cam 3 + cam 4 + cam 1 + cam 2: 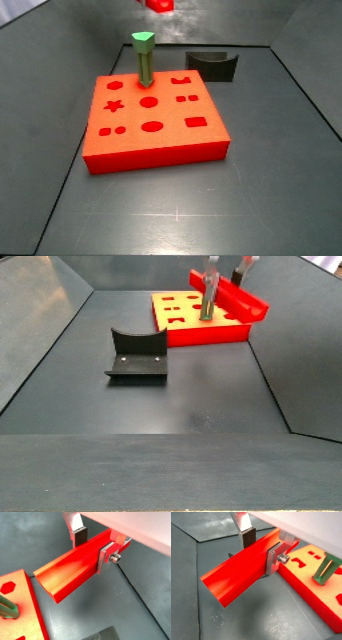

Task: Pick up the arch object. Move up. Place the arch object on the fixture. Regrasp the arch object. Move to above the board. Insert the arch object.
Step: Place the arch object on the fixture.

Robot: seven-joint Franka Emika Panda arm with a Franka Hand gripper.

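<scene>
My gripper (pixel 92 549) is shut on the arch object (pixel 63 572), a long bright red bar, and holds it roughly level in the air, gripped partway along its length. In both wrist views the dark pad of one finger (pixel 80 535) is on the bar's far side and the silver plate of the other (pixel 272 558) is on its near side. The board (pixel 160 125) lies below, and the bar (pixel 230 296) hangs over its edge in a side view. The fixture (pixel 214 66) stands empty on the floor beside the board. It also shows in a side view (pixel 136 356).
A green triangular-topped post (pixel 143 60) stands upright in the board, close to the held bar (pixel 231 579); it also shows in a wrist view (pixel 326 568). Dark walls enclose the grey floor (pixel 187 406).
</scene>
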